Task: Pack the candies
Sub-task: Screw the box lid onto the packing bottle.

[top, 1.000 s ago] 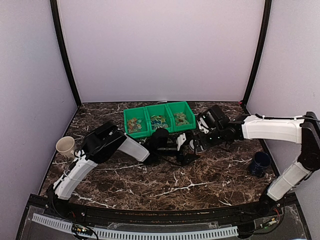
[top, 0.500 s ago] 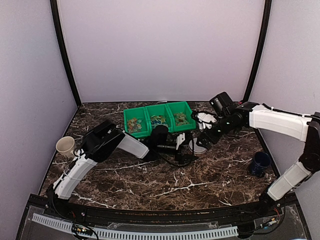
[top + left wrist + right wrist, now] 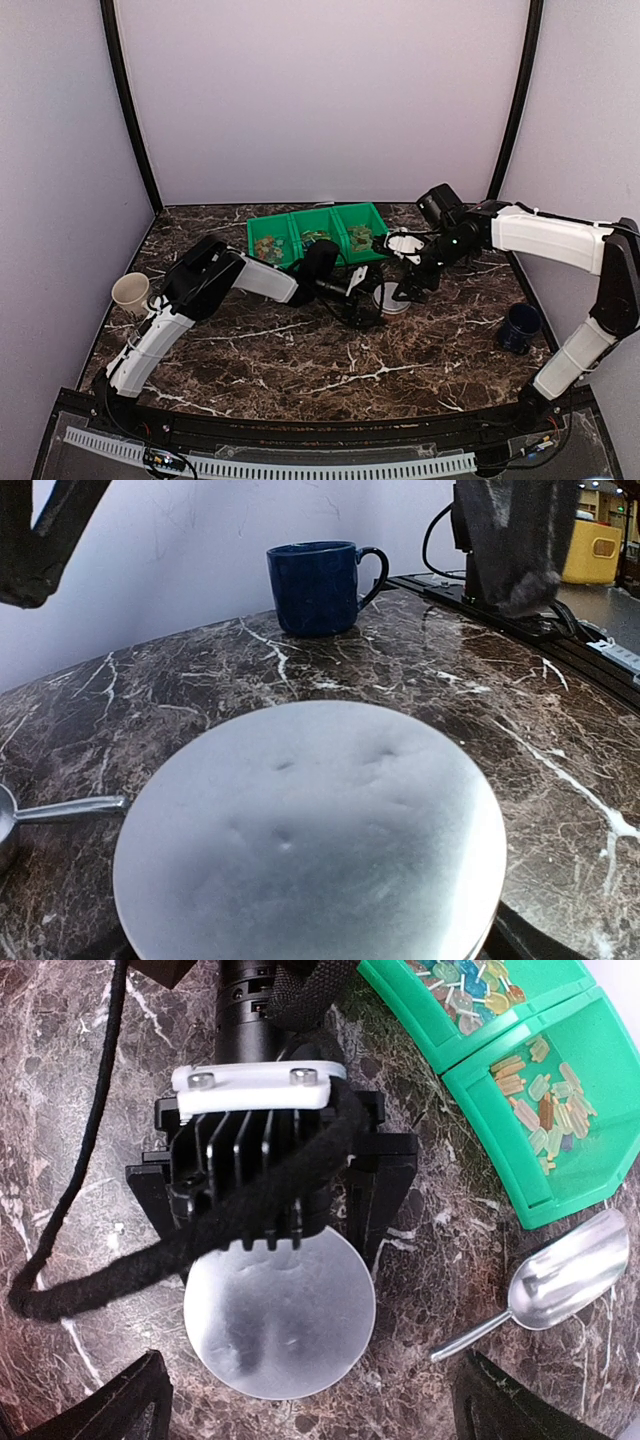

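The candies [image 3: 316, 239] lie in a green three-compartment bin [image 3: 300, 217] at the back; the right wrist view shows them [image 3: 545, 1110] in the bin [image 3: 400, 1005] at upper right. A round silver tin [image 3: 391, 297] stands in front of the bin. My left gripper [image 3: 376, 299] reaches in from the left, and its black fingers [image 3: 378, 1210] press both sides of the tin [image 3: 280, 1325]. The tin's flat top [image 3: 310, 830] fills the left wrist view. Above the tin hangs my right gripper [image 3: 402, 275], open and empty, its fingertips [image 3: 130, 1400] spread wide.
A metal scoop [image 3: 565, 1275] lies on the marble beside the tin, its handle [image 3: 70, 808] pointing at it. A dark blue mug [image 3: 520, 327] stands at the right, and a beige mug [image 3: 130, 292] at the left edge. Walls close in three sides.
My right gripper has turned, still above the silver tin. The left gripper has shifted slightly, still around the tin.
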`<control>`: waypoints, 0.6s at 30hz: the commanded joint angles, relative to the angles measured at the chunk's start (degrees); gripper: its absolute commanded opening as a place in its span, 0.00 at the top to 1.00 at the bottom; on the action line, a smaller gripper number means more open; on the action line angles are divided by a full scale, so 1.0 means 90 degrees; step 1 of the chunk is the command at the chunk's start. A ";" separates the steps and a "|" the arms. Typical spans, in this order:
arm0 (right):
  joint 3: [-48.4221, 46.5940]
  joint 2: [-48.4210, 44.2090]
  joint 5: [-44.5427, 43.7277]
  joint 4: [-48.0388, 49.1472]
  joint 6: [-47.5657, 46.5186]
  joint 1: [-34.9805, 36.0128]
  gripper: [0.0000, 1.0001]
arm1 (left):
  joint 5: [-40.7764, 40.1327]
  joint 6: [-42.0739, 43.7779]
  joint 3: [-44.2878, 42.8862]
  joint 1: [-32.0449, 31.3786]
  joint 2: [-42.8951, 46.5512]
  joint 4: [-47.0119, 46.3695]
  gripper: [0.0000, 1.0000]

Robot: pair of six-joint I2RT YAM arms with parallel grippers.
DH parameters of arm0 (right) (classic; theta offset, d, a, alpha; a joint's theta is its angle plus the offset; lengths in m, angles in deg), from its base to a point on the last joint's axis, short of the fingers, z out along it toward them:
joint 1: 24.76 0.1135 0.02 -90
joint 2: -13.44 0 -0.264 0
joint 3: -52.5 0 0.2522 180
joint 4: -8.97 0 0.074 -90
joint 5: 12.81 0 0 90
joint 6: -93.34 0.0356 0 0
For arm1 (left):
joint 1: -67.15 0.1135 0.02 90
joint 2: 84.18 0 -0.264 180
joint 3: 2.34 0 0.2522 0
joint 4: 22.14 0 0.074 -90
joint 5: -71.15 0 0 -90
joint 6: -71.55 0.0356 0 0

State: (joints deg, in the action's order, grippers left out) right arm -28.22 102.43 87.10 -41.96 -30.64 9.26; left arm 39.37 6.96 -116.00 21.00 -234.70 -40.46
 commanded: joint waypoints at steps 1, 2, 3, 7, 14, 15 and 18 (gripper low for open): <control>0.0214 -0.0033 0.0491 0.0339 -0.0515 -0.0122 0.03 | -0.0003 0.0799 0.0410 -0.0010 -0.1001 0.2339 0.12; 0.0302 -0.0034 0.0552 0.0393 -0.0567 -0.0133 0.03 | 0.0032 0.0816 0.0373 -0.0009 -0.1016 0.2400 0.12; 0.0337 -0.0021 0.0596 0.0436 -0.0610 -0.0145 0.03 | 0.0056 0.0821 0.0359 -0.0009 -0.1028 0.2427 0.12; 0.0414 0.0092 0.0909 0.0482 -0.0685 -0.0182 0.03 | 0.0076 0.0839 0.0358 -0.0009 -0.1019 0.2431 0.11; 0.0384 0.0217 0.1083 0.0600 -0.0639 -0.0260 0.03 | 0.0053 0.0826 0.0355 -0.0014 -0.1022 0.2427 0.11; 0.0349 0.0386 0.1088 0.0582 -0.0630 -0.0264 0.03 | 0.0052 0.0824 0.0365 -0.0009 -0.1021 0.2423 0.11; 0.0240 0.0557 0.1100 0.0557 -0.0654 -0.0283 0.03 | 0.0045 0.0812 0.0372 -0.0009 -0.1028 0.2397 0.11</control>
State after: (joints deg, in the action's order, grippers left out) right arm -24.81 105.01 95.27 -37.57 -35.84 7.27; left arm 43.74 9.86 -117.88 21.24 -235.18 -35.43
